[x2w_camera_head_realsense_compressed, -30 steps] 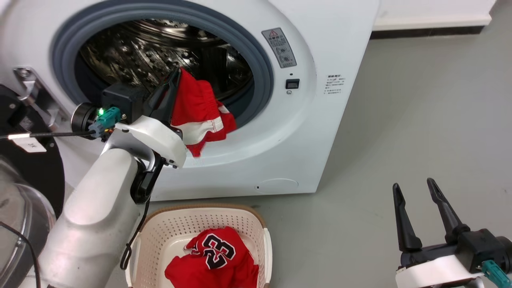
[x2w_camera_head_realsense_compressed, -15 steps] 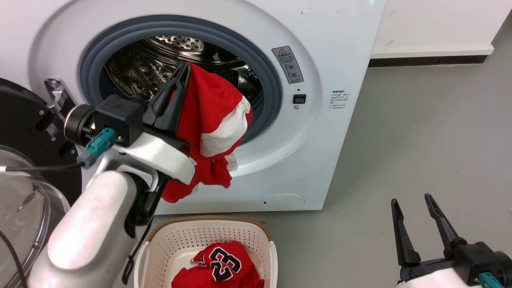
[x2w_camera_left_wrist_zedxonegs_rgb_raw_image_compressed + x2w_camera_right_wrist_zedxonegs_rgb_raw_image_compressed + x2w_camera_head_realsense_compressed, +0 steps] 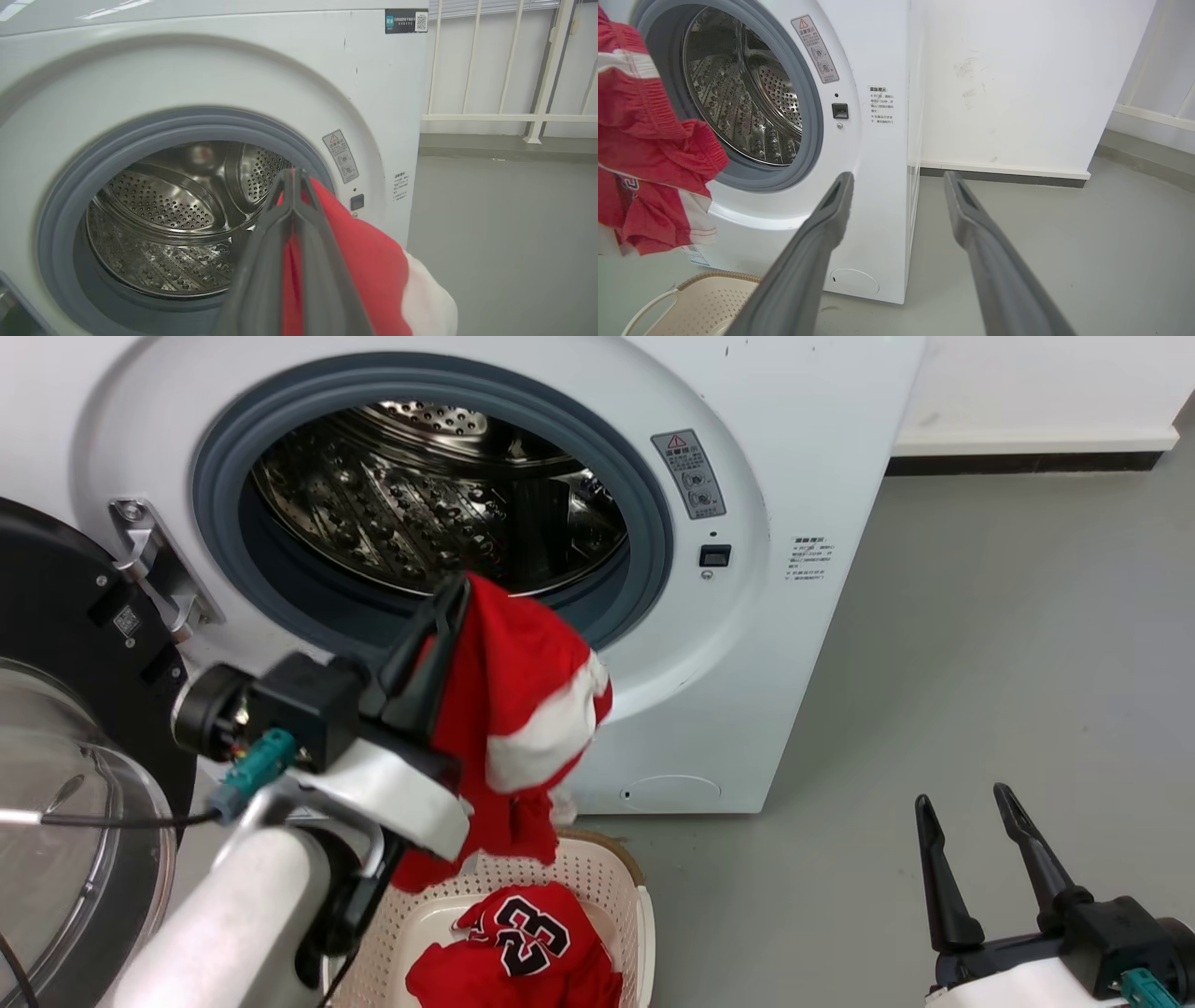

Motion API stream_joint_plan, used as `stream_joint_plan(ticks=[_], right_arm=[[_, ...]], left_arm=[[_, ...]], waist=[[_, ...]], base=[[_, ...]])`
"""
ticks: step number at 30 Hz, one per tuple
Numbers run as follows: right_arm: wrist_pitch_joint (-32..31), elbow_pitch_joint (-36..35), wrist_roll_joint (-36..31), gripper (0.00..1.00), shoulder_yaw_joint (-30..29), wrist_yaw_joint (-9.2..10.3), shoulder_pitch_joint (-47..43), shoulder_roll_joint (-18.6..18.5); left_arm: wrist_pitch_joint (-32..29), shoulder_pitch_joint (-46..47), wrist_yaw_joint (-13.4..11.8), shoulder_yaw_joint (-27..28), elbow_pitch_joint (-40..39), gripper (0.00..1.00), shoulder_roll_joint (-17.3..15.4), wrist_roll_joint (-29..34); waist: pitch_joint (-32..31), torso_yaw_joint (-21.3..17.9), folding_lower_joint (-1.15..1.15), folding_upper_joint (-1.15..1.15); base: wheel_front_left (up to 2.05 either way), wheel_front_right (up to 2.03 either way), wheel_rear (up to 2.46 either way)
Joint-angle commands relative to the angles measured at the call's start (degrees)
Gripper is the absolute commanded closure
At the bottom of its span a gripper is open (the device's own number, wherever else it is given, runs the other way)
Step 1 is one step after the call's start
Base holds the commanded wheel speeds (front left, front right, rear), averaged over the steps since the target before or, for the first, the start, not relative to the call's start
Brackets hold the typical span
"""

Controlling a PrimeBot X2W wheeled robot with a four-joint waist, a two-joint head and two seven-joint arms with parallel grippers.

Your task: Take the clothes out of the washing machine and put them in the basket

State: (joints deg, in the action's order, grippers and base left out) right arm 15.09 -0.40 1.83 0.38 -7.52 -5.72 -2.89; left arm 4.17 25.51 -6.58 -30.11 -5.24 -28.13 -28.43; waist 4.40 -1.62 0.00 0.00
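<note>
My left gripper is shut on a red garment with broad white bands, which hangs outside the washing machine, above the back of the basket. In the left wrist view the shut left gripper pinches the red cloth in front of the steel drum. The red jersey with the number 23 lies in the basket. My right gripper stands open over the floor at the lower right, holding nothing. The right wrist view shows the hanging garment at its left and the basket rim below.
The washer's glass door stands swung open at the left, close to my left arm. Grey floor stretches to the right of the machine. A white wall with a dark skirting runs behind.
My left gripper has drawn the banded garment out of the drum opening, so that it now hangs over the basket. The head camera has shifted. The right gripper has stayed open.
</note>
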Motion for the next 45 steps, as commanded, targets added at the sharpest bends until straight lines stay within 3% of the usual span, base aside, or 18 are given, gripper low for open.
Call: stream_joint_plan(ticks=[1,9,16,33,40,45], right_arm=[[0.11,-0.30,0.01,0.00,-0.09,0.06,0.94,0.05],[0.11,-0.79,-0.16,0.00,0.05,0.06,3.23,0.05],[0.11,-1.58,-0.61,0.00,-0.36,0.06,6.76,0.05],[0.11,-3.46,0.96,0.00,-2.35,0.06,15.42,0.06],[0.12,-4.51,1.78,0.00,-2.85,0.06,17.71,0.06],[0.11,-4.81,2.13,0.00,-3.10,0.06,18.94,0.06]], left_arm=[[-0.11,-1.80,-0.04,-0.47,-0.02,1.00,-0.21,-0.43],[1.11,-7.42,1.88,-3.05,4.42,1.00,-0.22,-2.16],[2.87,-7.81,4.59,-6.55,15.93,1.00,1.59,-1.21],[8.06,9.22,11.66,-11.16,55.43,1.00,10.51,1.68],[6.58,17.06,12.62,-13.83,68.81,1.00,13.46,3.57],[5.07,20.45,12.89,-15.21,74.00,1.00,14.92,4.48]], waist=[[0.71,0.01,0.00,0.00],[5.41,-0.58,0.00,0.00],[12.63,-1.94,0.00,0.00],[31.35,-6.87,0.00,0.00],[37.31,-7.56,0.00,0.00],[39.76,-7.57,0.00,0.00]], base=[[0.00,0.00,0.00],[0.00,0.00,0.00],[0.00,0.00,0.00],[0.00,0.00,0.00],[0.00,0.00,0.00],[0.00,0.00,0.00]])
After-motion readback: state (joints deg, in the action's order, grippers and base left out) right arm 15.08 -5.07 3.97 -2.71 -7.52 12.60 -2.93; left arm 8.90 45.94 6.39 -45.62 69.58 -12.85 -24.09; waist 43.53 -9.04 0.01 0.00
